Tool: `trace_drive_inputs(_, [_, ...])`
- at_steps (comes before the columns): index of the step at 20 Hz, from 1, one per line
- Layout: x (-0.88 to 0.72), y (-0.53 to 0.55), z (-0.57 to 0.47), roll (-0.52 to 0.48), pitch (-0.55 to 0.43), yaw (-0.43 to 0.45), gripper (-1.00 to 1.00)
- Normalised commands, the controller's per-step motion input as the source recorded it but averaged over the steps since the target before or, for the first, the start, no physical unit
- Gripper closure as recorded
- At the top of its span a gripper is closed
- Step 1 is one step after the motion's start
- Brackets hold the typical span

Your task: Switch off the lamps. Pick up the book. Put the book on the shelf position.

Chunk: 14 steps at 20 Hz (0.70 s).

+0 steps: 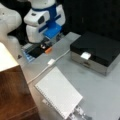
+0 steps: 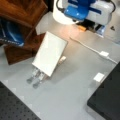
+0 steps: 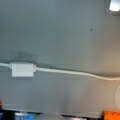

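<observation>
We see the grey table (image 1: 100,90) bearing the shelf position (image 1: 12,95) at a front view's left, the black-topped box (image 1: 96,48), then the book (image 1: 58,92) propped up at one end beside the shelf. The gripper (image 1: 45,43) hangs well apart from the book; its fingers are open. A white cable (image 3: 72,73) crosses the wrist view.

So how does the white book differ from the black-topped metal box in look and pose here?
The book is white and thin, with binding holes along one long edge; the box is black-topped with silver sides and much thicker. In a front view the book sits raised at one end on metal strips, while the box rests flat on the table. Both are rectangular, and the pincer touches neither; it is at the top of a front view.
</observation>
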Motion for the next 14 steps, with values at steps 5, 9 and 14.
trace_drive_inputs(5, [-0.36,0.17,-0.22,0.035,-0.022,-0.052,-1.0])
trace_drive_inputs(9, [-0.35,0.18,-0.24,0.049,-0.013,-0.058,-1.0])
trace_drive_inputs(14, [-0.4,0.22,-0.19,0.066,-0.04,-0.078,-1.0])
